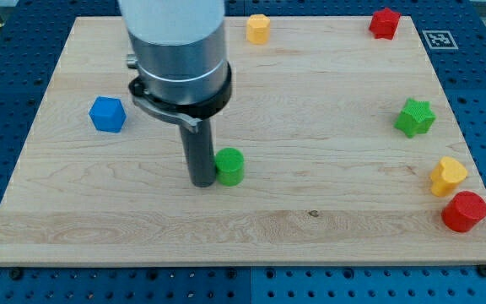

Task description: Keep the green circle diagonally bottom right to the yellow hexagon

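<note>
The green circle (229,166) is a short green cylinder near the middle of the wooden board (310,228). The yellow hexagon (258,29) sits at the view's top edge of the board, above and slightly right of the green circle. My tip (202,181) is the lower end of the dark rod, right against the green circle's left side. The arm's grey body hides the board above the rod.
A blue cube (107,114) lies at the left. A red block (384,23) is at the top right. A green star (415,117), a yellow heart-like block (448,176) and a red round block (464,211) stand along the right edge.
</note>
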Tool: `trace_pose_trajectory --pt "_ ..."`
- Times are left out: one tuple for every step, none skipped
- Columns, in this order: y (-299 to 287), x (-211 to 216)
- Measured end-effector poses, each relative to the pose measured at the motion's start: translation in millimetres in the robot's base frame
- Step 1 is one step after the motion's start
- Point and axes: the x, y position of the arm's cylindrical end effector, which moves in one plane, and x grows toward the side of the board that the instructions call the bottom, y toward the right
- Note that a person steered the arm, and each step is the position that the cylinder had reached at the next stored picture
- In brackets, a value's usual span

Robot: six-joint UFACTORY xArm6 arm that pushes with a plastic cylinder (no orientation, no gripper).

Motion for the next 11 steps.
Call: trace_pose_trajectory --pt "20 0" --pt "40 0" --pt "61 0" --pt "73 0" --pt "73 -13" --pt "84 -24" --pt "93 -24" --pt "89 -24" --pt "91 -24" --pt "109 -24" --pt "131 -24"
